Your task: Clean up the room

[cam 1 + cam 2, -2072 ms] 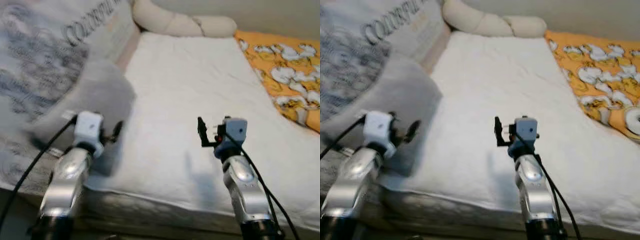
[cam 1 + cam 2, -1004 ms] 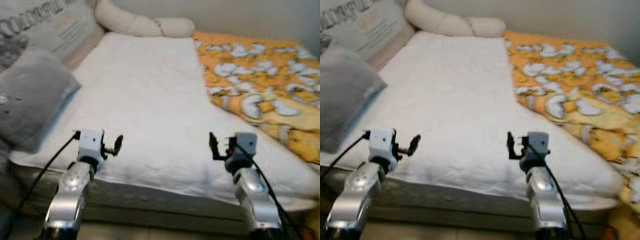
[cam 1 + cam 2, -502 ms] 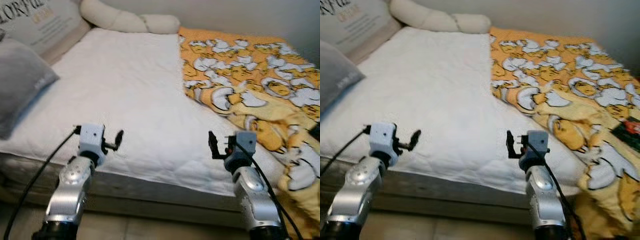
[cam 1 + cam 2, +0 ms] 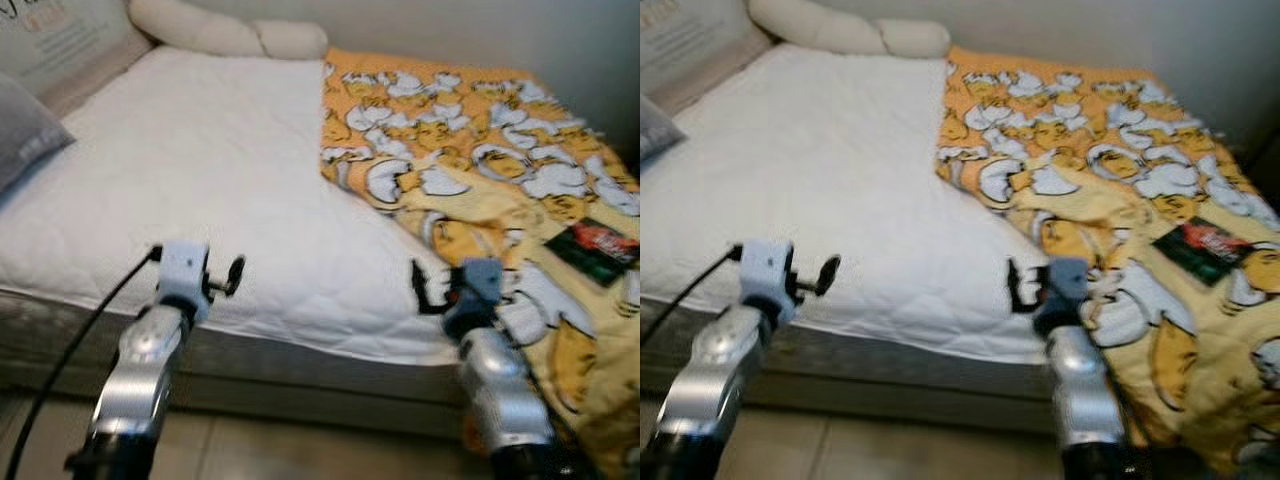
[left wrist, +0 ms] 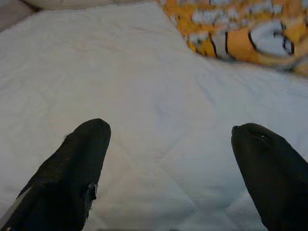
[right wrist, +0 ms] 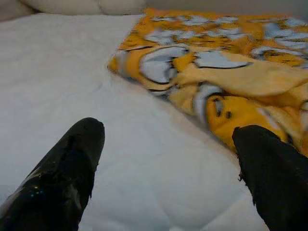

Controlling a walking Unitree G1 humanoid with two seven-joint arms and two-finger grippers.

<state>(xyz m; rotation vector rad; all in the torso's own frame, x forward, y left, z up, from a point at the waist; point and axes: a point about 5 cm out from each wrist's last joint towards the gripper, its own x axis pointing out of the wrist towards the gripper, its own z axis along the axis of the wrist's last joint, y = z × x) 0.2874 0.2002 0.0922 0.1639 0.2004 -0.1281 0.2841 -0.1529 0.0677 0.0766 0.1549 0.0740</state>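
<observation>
Blanket — orange, rumpled — on quilted white mattress.

The white quilted cloth mattress cover looks soft and matt, its stitching showing as faint diamond lines. The orange and yellow printed fabric blanket lies rumpled, matt and fleecy-looking. A dark, glossy packet on it catches light. The 2 silver arms have brushed, shiny metal shells; the fingers of the left gripper and the right gripper are matt black plastic.
</observation>
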